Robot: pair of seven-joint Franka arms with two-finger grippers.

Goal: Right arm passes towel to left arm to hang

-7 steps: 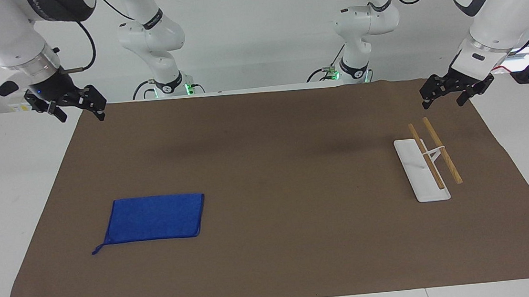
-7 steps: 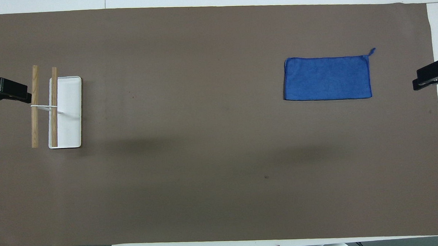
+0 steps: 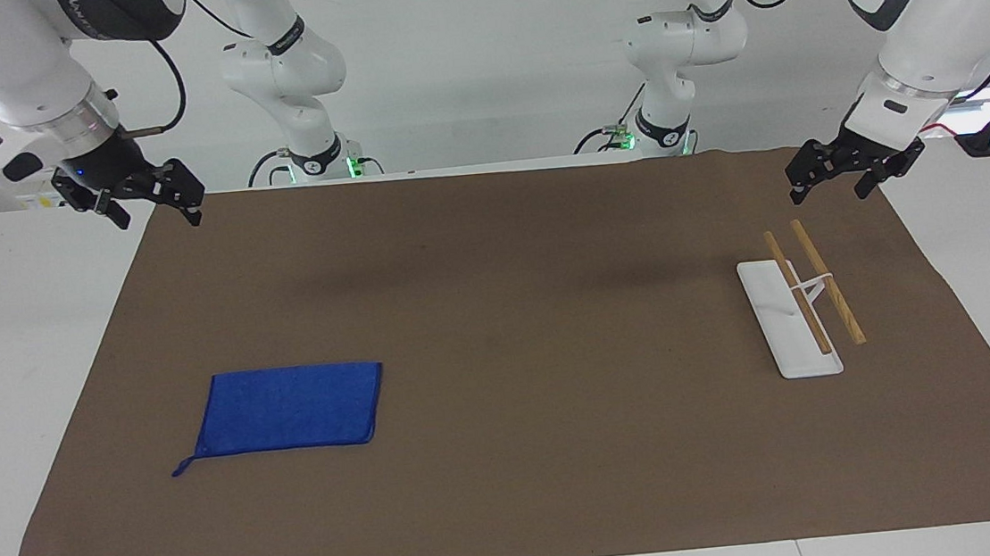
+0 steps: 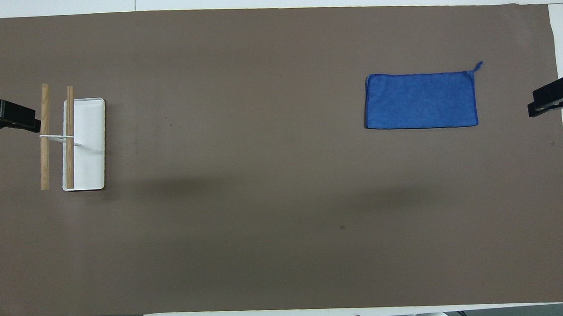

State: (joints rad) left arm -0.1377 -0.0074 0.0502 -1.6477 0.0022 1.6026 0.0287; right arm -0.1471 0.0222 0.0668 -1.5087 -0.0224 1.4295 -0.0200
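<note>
Facing view, right gripper (image 3: 153, 207): black two-finger claw, fingers spread wide, holding nothing, in the air over the brown mat's (image 3: 511, 456) corner
Facing view, left gripper (image 3: 831, 180): fingers apart, empty, waiting above the white-based rack with two wooden rods (image 3: 806, 300)
Overhead view, bright blue rectangular terry towel (image 4: 420, 100): flat on the mat, toward the right arm's end, untouched
Overhead view, rack (image 4: 83, 143): toward the left arm's end

You're looking at a plain bright blue towel (image 3: 290, 409) lying on a brown table cover (image 3: 519, 455). The rack (image 3: 800, 305) is showing a white base and two tan wooden rails.
</note>
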